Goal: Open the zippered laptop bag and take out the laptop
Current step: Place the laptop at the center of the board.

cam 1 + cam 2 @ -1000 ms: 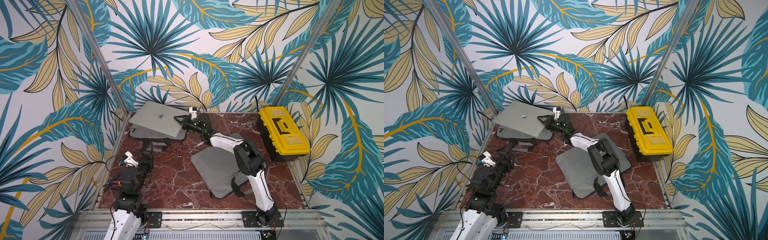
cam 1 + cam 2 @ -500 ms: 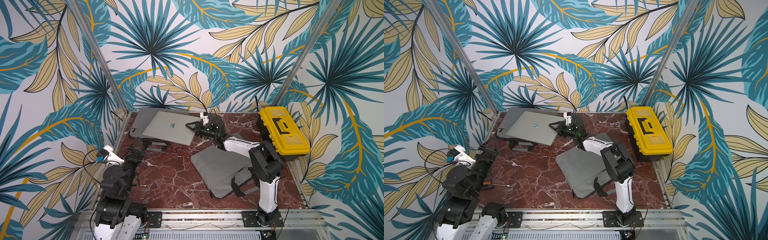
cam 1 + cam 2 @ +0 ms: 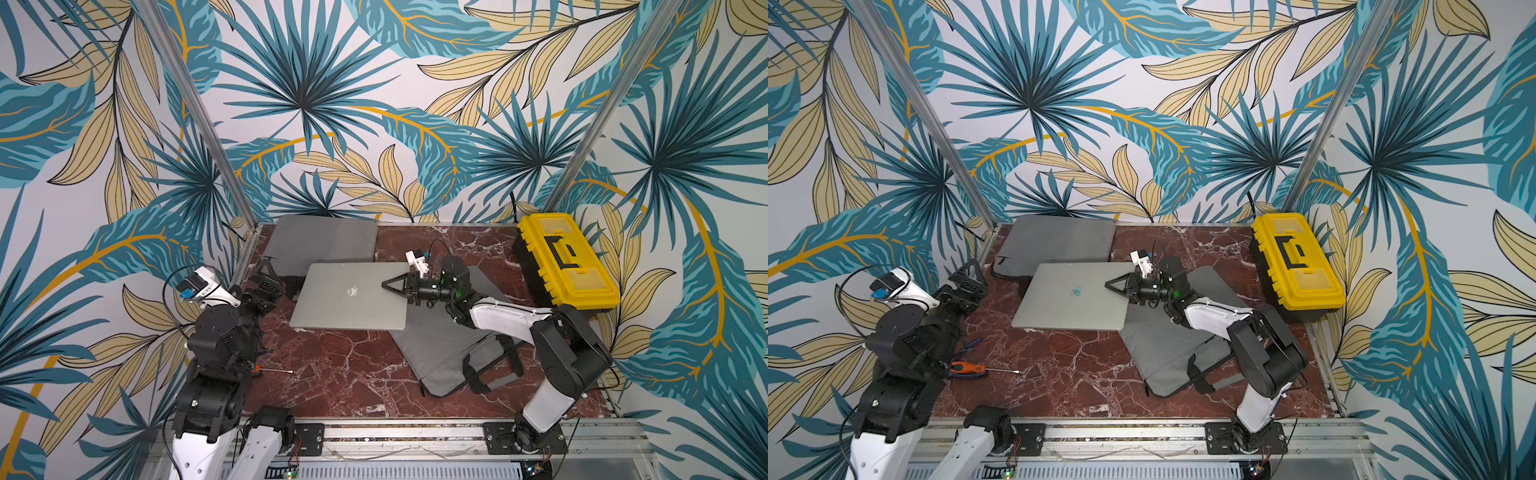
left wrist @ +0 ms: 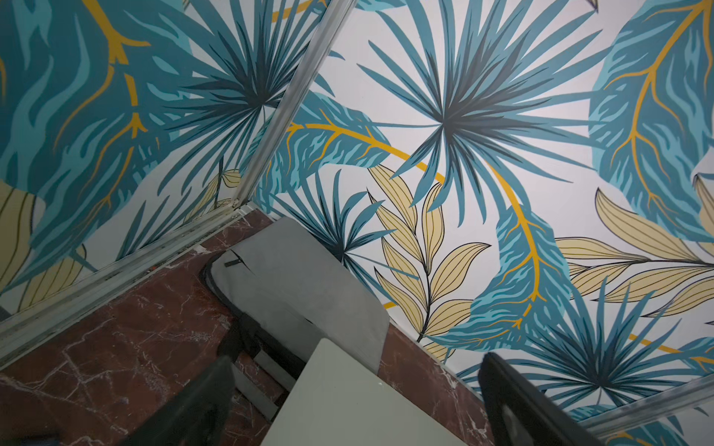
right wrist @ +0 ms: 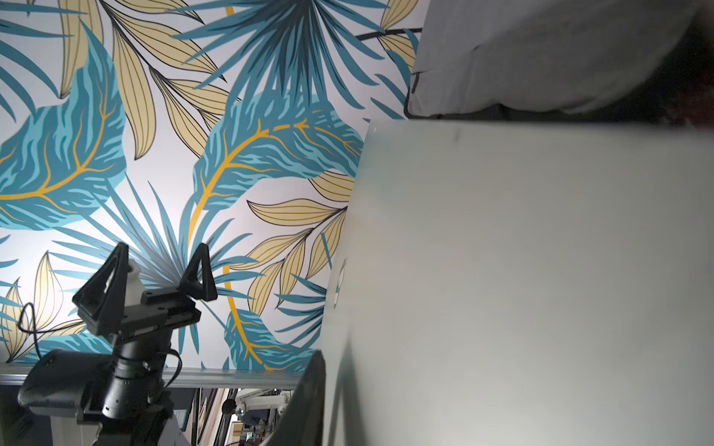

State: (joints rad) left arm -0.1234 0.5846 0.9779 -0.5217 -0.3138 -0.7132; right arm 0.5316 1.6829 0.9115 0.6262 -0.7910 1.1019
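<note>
Right gripper (image 3: pixel 395 286) clamps one edge of the flat silver aluminium laptop (image 3: pixel 332 303); left gripper (image 3: pixel 268 276) released. Edge-only pinch: laptop may pivot and slip onto the red marble bench (image 3: pixel 332 374).

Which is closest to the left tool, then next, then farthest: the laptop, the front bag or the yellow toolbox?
In a top view:
1. The laptop, mid-table, just beside the left tool.
2. The front bag, lying front right, past the laptop.
3. The toolbox, at the far right edge.

I see the closed silver laptop (image 3: pixel 349 297) at frame centre, outside the grey laptop bag (image 3: pixel 320 243) lying flat just above.
</note>
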